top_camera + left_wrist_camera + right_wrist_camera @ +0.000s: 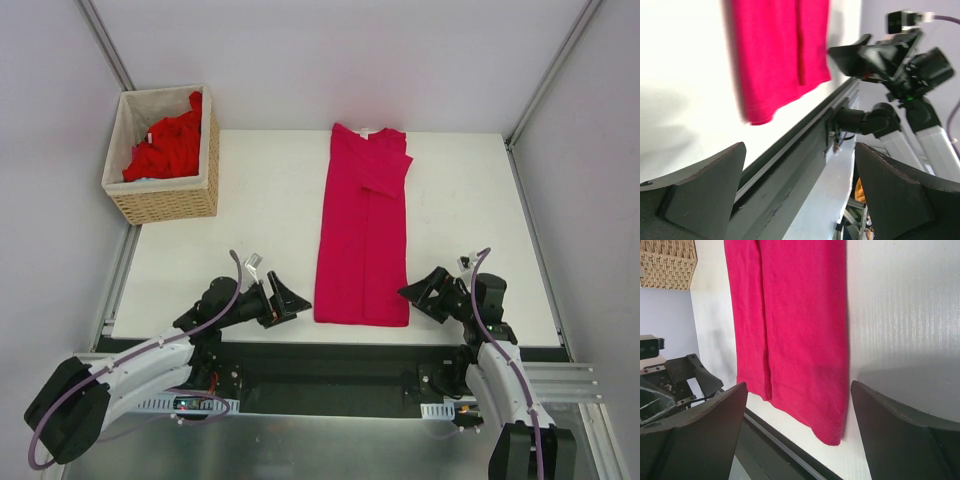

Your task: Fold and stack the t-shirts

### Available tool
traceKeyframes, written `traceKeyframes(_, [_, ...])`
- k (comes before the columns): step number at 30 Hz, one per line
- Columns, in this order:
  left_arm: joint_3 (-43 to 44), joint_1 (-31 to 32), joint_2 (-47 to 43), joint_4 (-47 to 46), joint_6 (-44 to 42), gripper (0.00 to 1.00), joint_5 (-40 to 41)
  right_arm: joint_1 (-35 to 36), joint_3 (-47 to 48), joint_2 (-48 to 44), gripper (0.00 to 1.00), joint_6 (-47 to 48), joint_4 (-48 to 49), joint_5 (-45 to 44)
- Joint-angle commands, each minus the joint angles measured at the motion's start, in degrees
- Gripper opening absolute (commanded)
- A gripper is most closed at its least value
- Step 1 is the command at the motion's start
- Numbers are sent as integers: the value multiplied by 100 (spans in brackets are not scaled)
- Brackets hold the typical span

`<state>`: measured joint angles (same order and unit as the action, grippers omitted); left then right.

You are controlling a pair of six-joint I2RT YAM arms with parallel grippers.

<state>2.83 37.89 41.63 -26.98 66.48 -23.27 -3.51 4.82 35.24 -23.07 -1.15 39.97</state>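
1. Top external view gives us a magenta-crimson t-shirt (363, 235) lying flat on the white worktop (260, 220). It is folded lengthwise into a long narrow strip, with the collar at the far edge and the hem toward the arms.
2. We see one short sleeve folded across its upper part and a lengthwise fold edge running down the middle.
3. At the far left corner of the worktop stands a wicker basket (165, 205). Inside it we see brighter red t-shirts (165, 150) bunched in a heap, with some cloth draped over the right rim.
4. The left pincer (292, 303) hovers low just beside the hem's left corner, its jaws spread wide and holding nothing.
5. The right pincer (418, 293) sits just beside the hem's right corner, its jaws likewise wide apart and empty.
6. From the left wrist camera we see the hem ahead, clear of both dark fingers, and the right pincer beyond it.
7. From the right wrist camera we see the hem corner framed between the fingers, touching neither.
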Motion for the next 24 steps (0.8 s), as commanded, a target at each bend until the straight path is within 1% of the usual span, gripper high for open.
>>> traceKeyframes(1, [-653,34,564,-61,-161,91,68,-27,80,-53,89,39,88,152])
traceKeyframes(2, [-635,26,809,-105,-170,91,68,-27,81,-53,89,31,88,152])
traceKeyframes(5, [-591,34,1118,-132,-188,91,94,-27,72,-70,89,39,88,143])
traceKeyframes(11, [-529,43,1207,87,-249,89,208,-27,80,-53,89,39,88,134])
traceKeyframes(12, [-468,43,1234,184,-275,88,243,-27,81,-35,89,48,88,134])
traceKeyframes(13, [-459,43,1277,219,-284,84,278,-27,81,-26,89,40,88,134])
traceKeyframes(17, [-345,131,1488,255,-337,80,349,-27,81,-18,89,48,88,126])
traceKeyframes(24, [340,474,2138,632,-478,77,692,-27,81,-53,89,48,53,108])
